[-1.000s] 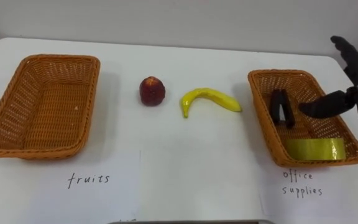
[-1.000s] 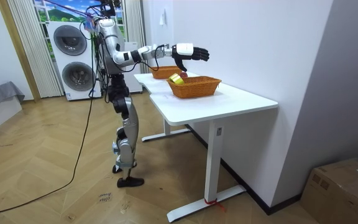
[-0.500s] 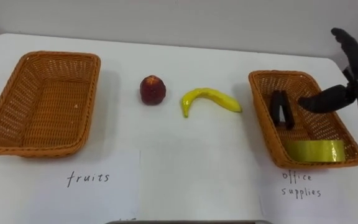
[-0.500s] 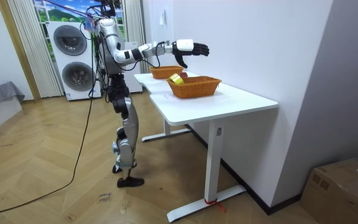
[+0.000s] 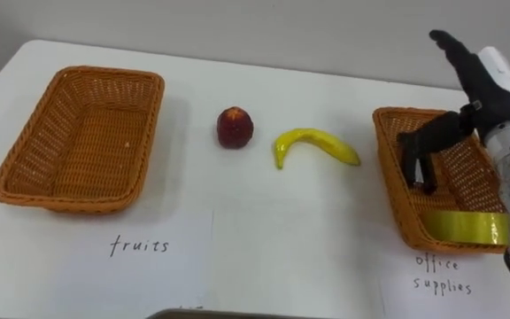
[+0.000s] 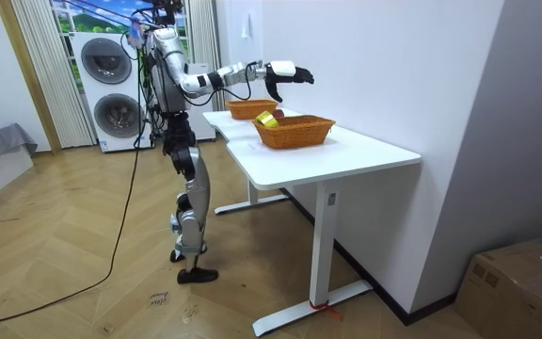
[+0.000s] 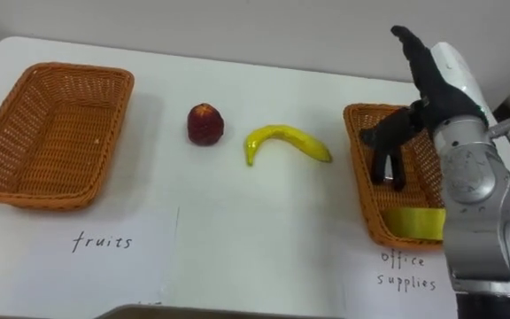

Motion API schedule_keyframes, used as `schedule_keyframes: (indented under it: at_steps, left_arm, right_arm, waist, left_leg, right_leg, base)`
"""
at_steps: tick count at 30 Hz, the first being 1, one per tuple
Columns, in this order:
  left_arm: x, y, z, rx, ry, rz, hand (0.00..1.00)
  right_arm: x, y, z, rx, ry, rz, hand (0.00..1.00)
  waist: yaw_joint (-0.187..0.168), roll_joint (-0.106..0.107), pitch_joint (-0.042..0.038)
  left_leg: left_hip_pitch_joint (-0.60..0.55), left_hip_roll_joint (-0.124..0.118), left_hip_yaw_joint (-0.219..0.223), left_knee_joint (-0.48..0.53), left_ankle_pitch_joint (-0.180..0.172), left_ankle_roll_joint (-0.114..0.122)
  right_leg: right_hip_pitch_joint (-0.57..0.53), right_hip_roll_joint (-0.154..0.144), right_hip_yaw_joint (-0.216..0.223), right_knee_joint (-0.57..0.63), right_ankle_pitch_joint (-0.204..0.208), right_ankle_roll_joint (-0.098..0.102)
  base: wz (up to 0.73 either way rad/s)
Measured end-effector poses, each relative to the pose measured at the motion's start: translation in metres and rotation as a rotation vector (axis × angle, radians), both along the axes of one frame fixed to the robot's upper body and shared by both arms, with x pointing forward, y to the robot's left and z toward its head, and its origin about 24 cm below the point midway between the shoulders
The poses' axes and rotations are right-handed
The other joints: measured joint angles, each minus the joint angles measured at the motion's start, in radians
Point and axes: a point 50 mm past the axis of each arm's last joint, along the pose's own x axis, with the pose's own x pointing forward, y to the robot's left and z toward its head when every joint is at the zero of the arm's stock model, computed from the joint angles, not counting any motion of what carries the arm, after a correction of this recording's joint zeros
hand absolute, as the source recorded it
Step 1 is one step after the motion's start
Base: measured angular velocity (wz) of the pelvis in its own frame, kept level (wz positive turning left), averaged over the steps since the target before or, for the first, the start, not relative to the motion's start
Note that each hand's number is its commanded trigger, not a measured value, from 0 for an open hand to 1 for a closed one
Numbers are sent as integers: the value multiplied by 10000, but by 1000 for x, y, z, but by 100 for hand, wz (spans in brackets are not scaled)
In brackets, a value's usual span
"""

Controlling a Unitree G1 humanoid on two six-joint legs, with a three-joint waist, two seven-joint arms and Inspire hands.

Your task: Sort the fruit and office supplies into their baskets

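Banana (image 5: pixel 315 145) and red fruit (image 5: pixel 235 128) lie side by side on the white table (image 5: pixel 308 221), between the fruits basket (image 5: pixel 25 182) and the office-supplies basket (image 5: pixel 390 173). The latter holds a black item (image 5: pixel 423 175) and yellow tape (image 5: pixel 467 226). Above it hovers the right hand (image 5: pixel 483 93), fingers spread, holding nothing.

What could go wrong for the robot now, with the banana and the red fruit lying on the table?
1. The right hand hangs open over the office supplies basket. If it swings toward the banana, it might bump the rim and shove the basket.
2. The banana is curved and smooth, so it could slip out of the hand.
3. The red fruit is round and may roll if nudged, and the fruit basket is far on the other side.
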Motion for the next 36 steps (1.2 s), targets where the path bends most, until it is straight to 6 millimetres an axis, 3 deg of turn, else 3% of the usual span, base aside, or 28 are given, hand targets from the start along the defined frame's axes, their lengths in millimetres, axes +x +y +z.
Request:
schedule_keyframes:
  at_steps: [11, 22, 36]
  left_arm:
    - [15, 10, 5, 213, -118, -1245, 0]
    - [41, 1, 3, -36, -359, -2157, 0]
    - [50, -6, 2, 14, -516, -2323, 0]
  right_arm:
    - [6, 7, -34, -78, 1524, 253, 0]
    - [38, 32, -20, -377, 959, 822, 0]
    - [55, 46, -17, -1502, 991, 1166, 0]
  waist:
    - [426, 122, 68]
    - [690, 94, 29]
    - [945, 227, 119]
  left_leg:
    - [-67, 23, 326, 121, -24, 31]
    - [-1063, 42, 239, 547, 3, 64]
    - [-1632, 41, 166, 575, 22, 74]
  right_leg:
    - [-230, -77, -5, 252, 26, -10]
    - [-1073, -117, -295, 334, 210, -69]
    - [-1576, -147, -460, 278, 218, -64]
  base:
    - [-8]
    - [1]
    - [2]
